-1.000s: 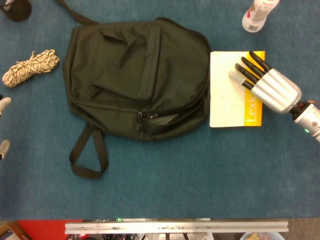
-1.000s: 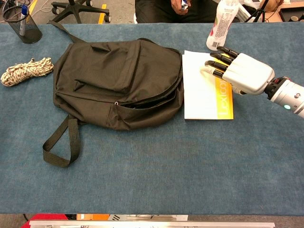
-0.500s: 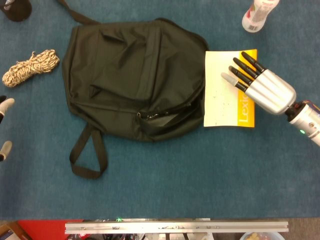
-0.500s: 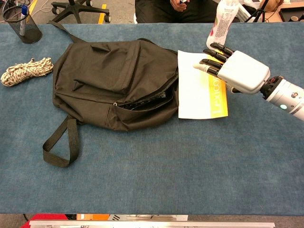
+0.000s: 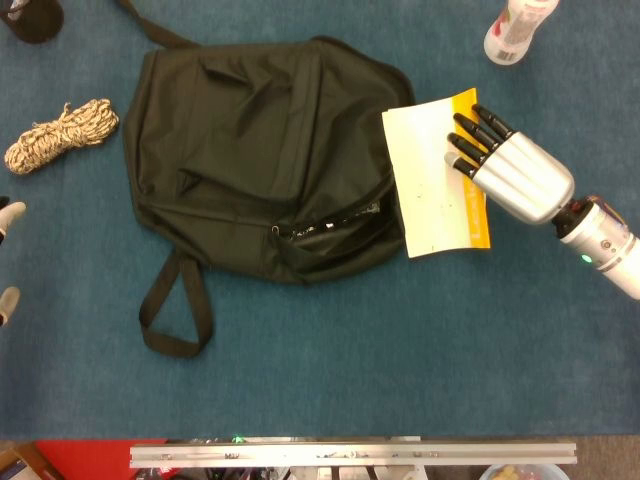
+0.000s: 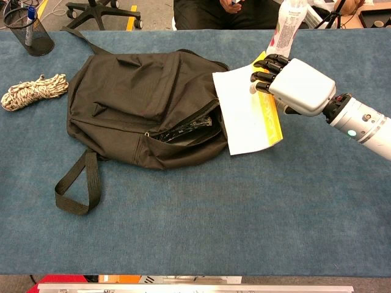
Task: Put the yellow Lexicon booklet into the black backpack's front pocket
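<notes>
Right hand (image 5: 505,172) grips yellow Lexicon booklet (image 5: 425,185), tilted against black backpack (image 5: 250,150) right edge (pocket mouth nearer, leftward); booklet may snag fabric, buckle, or slip.

Right hand in from the right, palm down

Your right hand (image 5: 512,172) reaches in from the right edge on a slanting forearm, its back facing up, its dark fingers (image 6: 266,68) close together, pointing left and curled down at the tips. Your left hand barely shows at the head view's left edge.
</notes>
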`<state>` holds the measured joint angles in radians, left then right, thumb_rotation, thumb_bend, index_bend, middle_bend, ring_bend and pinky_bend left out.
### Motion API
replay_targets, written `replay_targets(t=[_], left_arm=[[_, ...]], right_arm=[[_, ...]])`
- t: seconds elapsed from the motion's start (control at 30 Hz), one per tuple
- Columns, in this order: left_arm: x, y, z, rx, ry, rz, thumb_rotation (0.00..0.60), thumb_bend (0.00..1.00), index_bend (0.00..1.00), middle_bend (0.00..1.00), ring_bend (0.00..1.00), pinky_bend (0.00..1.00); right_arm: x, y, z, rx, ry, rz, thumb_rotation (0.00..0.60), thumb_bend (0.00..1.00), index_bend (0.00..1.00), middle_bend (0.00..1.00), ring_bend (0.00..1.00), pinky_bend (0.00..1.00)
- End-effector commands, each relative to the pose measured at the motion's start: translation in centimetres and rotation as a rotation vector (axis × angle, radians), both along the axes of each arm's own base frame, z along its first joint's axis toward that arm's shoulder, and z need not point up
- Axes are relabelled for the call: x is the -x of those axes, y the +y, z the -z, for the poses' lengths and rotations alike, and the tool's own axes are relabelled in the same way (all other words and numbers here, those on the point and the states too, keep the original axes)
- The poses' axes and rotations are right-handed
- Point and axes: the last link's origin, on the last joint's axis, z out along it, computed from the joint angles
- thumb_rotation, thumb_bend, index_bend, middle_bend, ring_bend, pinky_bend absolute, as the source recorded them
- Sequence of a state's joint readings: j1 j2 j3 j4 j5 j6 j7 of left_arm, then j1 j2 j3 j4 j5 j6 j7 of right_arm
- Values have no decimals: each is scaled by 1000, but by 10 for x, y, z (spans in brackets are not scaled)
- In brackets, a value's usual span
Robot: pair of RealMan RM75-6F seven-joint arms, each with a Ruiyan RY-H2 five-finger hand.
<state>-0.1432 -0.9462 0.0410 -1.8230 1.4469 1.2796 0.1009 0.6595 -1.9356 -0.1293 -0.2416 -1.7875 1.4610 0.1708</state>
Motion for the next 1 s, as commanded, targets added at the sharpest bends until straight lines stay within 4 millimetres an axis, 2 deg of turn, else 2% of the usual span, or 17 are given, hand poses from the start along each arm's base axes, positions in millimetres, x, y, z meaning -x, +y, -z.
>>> replay_targets(t=[0.03,0.3,0.5,0.7,1.0], left_arm=[[0,0,0,7,3,-4,600,292,113,82,133,169],[1,1,-2,10,12,-11,600,292,113,82,133,169],[1,3,-2,7,15,-13,600,292,113,82,133,169],[1,8,-4,-12,20,-6,600,292,113,82,133,169],[0,20,-8,-50,34,22,600,292,113,82,133,169]], right_arm=[[-3,-1,0,1,-17,-2,600,407,429,366,206,244],[-10,-4,-4,13,-64,-1,600,393,606,491,320,348],[-12,-7,-8,28,-86,6,600,392,699,567,390,407],[-17,-13,-15,70,-117,8,600,393,767,629,453,458],[-27,-23,-38,166,-218,-7,600,393,801,679,510,509]])
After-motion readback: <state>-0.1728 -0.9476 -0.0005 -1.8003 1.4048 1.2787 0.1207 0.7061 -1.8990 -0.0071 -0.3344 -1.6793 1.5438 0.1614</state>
